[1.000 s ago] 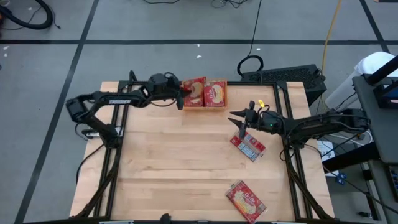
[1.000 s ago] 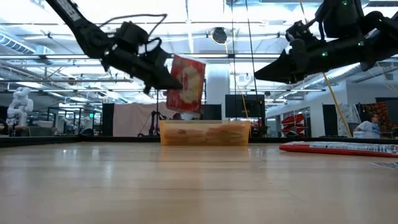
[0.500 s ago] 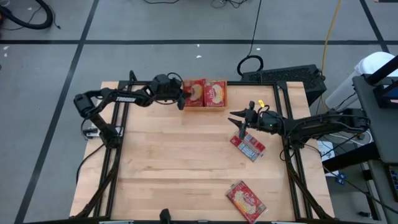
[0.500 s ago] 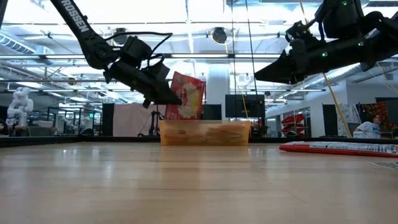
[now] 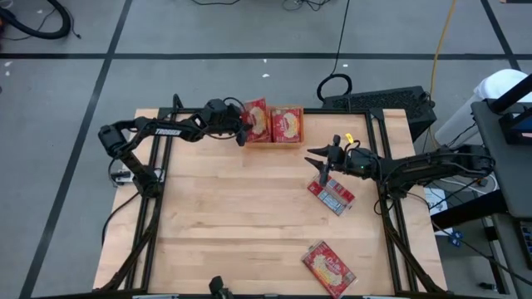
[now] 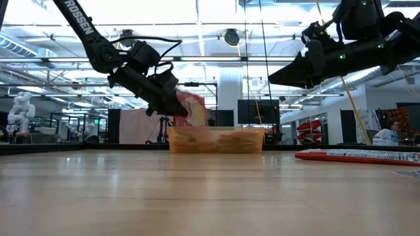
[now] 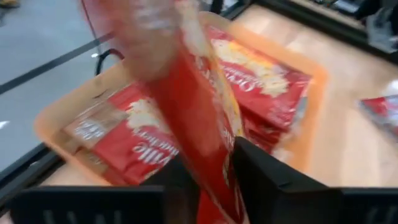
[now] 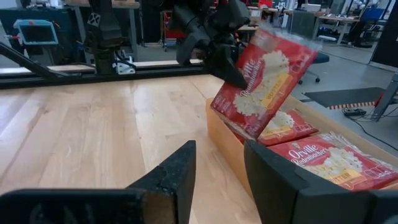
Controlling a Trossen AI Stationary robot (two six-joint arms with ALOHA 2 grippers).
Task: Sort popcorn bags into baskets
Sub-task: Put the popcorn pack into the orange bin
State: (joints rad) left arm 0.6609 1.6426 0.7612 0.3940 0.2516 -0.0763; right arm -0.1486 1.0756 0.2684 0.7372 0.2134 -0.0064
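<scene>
Your left gripper (image 5: 244, 133) is opening, letting go of a flat red popcorn bag (image 5: 256, 121), tilted over the left half of the translucent orange plastic basket (image 6: 216, 139), which already holds bags. Your right gripper (image 5: 320, 164), fingers parted and empty, hangs well to the basket's right, above a silver-grey-sided bag (image 5: 332, 195). Another red bag (image 5: 328, 267) lies far from the basket.
</scene>
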